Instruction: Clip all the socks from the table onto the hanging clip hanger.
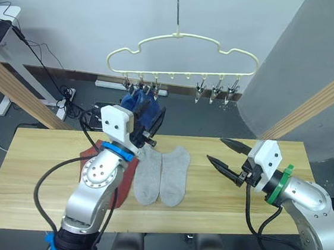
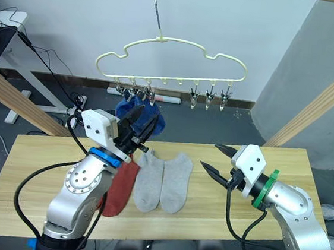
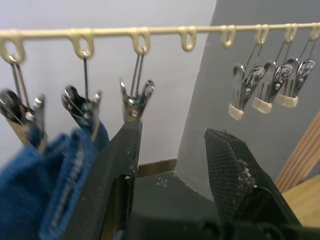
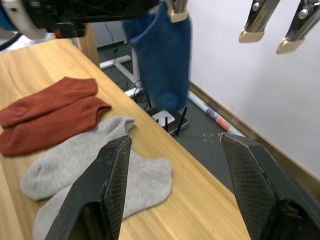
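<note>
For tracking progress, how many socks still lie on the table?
4: two grey socks side by side at the table centre, two rust-red socks beside them, partly behind the left arm.

Room behind the work area: white wall, dark floor.
White wall meets a dark grey floor at a brown skirting; a grey panel stands right; black cables run to a white power strip; slanting wooden beams flank both sides.

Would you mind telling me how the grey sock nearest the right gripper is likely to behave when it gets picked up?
The grey sock lies flat and limp on the table, so it will probably droop. Its knit looks thin, so it is likely light. It touches the other grey sock, which might drag along.
</note>
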Controlling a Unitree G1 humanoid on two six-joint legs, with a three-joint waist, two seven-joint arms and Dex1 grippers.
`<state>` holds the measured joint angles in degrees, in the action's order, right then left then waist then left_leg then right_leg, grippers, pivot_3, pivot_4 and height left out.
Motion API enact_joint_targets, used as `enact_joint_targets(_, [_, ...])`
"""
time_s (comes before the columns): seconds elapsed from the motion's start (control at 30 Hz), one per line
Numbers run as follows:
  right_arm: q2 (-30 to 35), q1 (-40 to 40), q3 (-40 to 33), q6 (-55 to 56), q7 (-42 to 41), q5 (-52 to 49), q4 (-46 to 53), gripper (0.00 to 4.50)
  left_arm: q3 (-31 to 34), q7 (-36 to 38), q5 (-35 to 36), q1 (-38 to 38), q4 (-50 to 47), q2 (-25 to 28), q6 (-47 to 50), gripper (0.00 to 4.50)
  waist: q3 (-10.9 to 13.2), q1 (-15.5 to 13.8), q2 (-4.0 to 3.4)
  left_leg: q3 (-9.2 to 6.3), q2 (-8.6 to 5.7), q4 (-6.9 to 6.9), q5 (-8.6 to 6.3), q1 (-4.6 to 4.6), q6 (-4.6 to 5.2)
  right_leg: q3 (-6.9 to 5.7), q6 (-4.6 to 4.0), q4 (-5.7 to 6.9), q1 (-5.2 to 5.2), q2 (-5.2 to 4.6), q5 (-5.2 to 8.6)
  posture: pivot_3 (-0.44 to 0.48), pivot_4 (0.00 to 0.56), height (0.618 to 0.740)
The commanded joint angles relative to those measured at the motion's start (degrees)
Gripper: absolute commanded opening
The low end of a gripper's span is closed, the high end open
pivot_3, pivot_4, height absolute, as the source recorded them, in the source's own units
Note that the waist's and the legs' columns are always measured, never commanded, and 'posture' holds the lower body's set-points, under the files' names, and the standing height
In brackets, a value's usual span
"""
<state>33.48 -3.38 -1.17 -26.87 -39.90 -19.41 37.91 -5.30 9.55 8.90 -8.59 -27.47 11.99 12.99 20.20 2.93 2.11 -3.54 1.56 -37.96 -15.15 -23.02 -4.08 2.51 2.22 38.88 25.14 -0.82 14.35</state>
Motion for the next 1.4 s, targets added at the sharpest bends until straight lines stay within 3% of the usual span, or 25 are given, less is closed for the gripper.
enact_joint_targets(0.03, [0.4, -0.4, -1.0, -0.3, 0.3, -2.0, 2.9, 2.94, -0.4, -2.2, -4.0, -0.4, 0.3, -1.3, -3.0, 2.21, 0.0, 0.2, 0.00, 0.00, 0.00, 0.00, 0.00, 0.01, 0.00, 0.00, 0.01, 0.01, 0.00, 0.01, 0.01, -0.122, 0.334, 0.740])
enact_joint_targets(0.2, [0.6, -1.6, -0.8, -0.4, 0.6, -2.2, 2.6, 2.94, -0.1, -3.9, -6.6, -1.6, 1.7, -3.3, -4.3, 2.21, 0.0, 0.3, 0.00, 0.01, -0.01, -0.01, 0.01, 0.01, 0.01, 0.01, 0.04, 0.02, -0.01, 0.02, 0.01, -0.129, 0.333, 0.740])
enact_joint_targets(0.37, [0.7, -2.1, -0.5, -0.2, 0.8, -2.1, 2.0, 2.97, 1.3, -5.5, -6.9, -3.2, 3.1, -4.8, -2.3, 3.01, 0.0, 0.3, 0.00, 0.01, 0.00, 0.00, 0.01, 0.00, 0.01, 0.00, 0.01, 0.01, -0.01, 0.02, -0.01, -0.134, 0.334, 0.740])
enact_joint_targets(0.9, [0.8, -1.2, -0.6, 0.3, 1.5, -2.1, 2.4, 2.97, 1.8, -5.9, -6.9, -9.0, 7.1, -7.1, -0.7, 3.01, 0.0, 0.4, 0.01, 0.03, -0.01, -0.01, 0.01, 0.01, 0.01, 0.01, 0.00, 0.01, -0.02, 0.02, -0.03, -0.149, 0.330, 0.740])
enact_joint_targets(1.03, [0.8, -1.3, -0.5, 0.4, 1.5, -2.1, 2.4, 2.97, 1.4, -7.3, -8.7, -9.2, 7.2, -7.6, -0.9, 2.20, 0.0, 0.4, 0.01, 0.03, -0.01, -0.02, 0.01, 0.01, 0.01, 0.01, 0.00, 0.01, -0.02, 0.02, -0.03, -0.152, 0.330, 0.740])
enact_joint_targets(1.4, [0.8, -1.2, -0.5, 0.1, 1.4, -2.4, 2.7, 2.97, 1.6, -8.5, -9.5, -10.6, 7.5, -9.1, -0.5, 2.20, 0.0, 0.4, 0.01, 0.03, -0.01, -0.03, 0.01, 0.01, 0.01, 0.01, -0.02, 0.01, -0.02, 0.02, -0.05, -0.157, 0.328, 0.740])
